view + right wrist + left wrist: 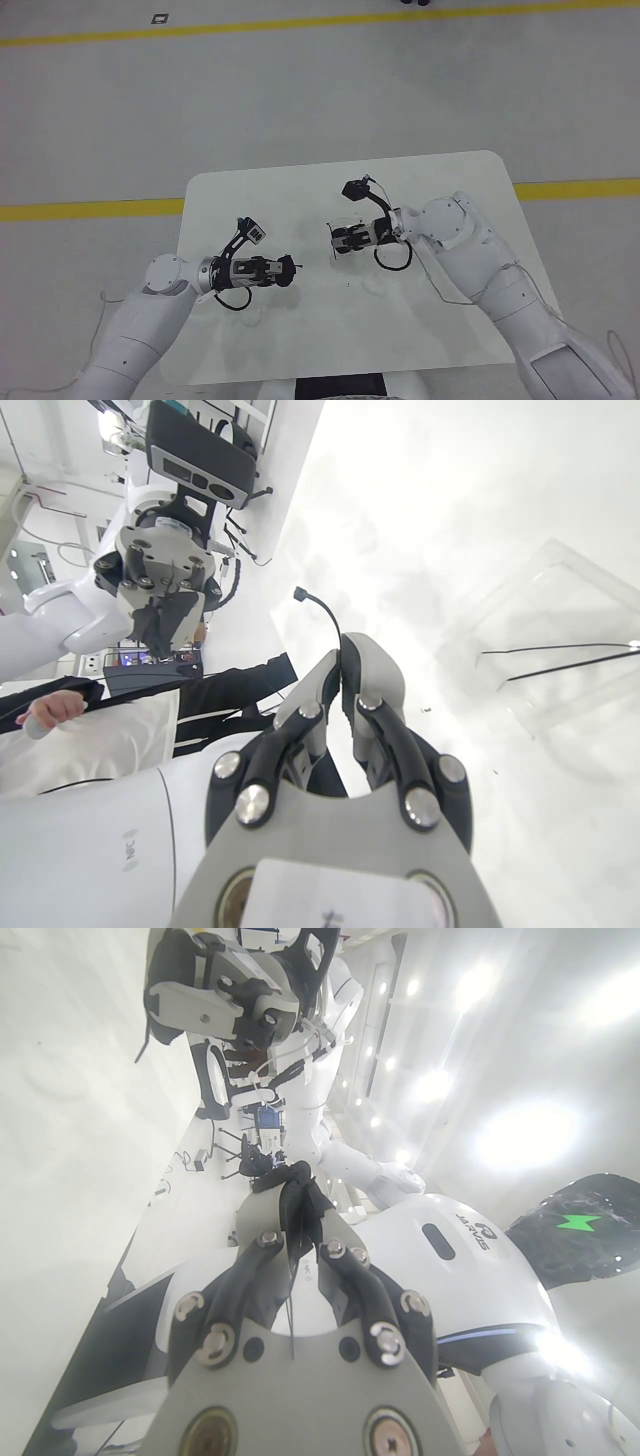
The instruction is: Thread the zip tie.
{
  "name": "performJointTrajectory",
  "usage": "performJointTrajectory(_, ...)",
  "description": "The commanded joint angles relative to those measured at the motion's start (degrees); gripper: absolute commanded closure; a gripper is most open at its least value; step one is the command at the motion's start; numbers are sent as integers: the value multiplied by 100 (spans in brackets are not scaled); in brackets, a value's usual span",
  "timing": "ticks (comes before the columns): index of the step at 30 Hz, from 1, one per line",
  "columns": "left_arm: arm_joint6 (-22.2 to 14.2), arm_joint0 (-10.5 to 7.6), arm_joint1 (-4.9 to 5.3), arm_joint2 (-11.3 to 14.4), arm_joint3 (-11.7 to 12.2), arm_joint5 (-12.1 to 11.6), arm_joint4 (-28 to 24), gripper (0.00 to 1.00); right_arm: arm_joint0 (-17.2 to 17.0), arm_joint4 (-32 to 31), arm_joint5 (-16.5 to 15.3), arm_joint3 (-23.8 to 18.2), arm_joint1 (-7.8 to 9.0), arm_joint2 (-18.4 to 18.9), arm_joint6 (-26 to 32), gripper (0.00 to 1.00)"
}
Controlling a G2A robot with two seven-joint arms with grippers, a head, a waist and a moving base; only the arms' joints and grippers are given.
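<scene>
My right gripper is shut on a black zip tie. Its short curved end, with the square head, sticks out past the fingertips. My left gripper is shut on a thin black strip that runs back between its fingers toward the palm. I cannot tell whether this strip belongs to the same tie. Over the middle of the white table, the left gripper and right gripper face each other a short gap apart. The left wrist view has the right gripper farther off, a thin black end hanging from it.
A clear plastic tray lies on the table beyond my right gripper, with two spare black zip ties in it. Bare tabletop surrounds both grippers. The table's edge runs close behind the left arm.
</scene>
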Motion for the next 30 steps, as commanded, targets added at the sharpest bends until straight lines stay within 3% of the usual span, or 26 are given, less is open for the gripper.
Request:
performJointTrajectory(1,436,26,-24,53,17,-11,171,100,-156,30,56,-54,-10,-7,-528,100)
performJointTrajectory(5,878,80,-93,85,75,-11,319,100,-402,76,92,-168,-25,-40,-1185,100)
performJointTrajectory(13,1429,120,-285,153,285,-11,404,100,-587,-74,260,-337,-68,-232,-1898,100)
performJointTrajectory(19,1413,191,-398,-22,355,-11,423,100,-638,-157,412,-305,-72,-277,-2082,100)
performJointTrajectory(30,1404,194,-402,-33,354,-11,430,100,-638,-157,412,-305,-72,-277,-2082,100)
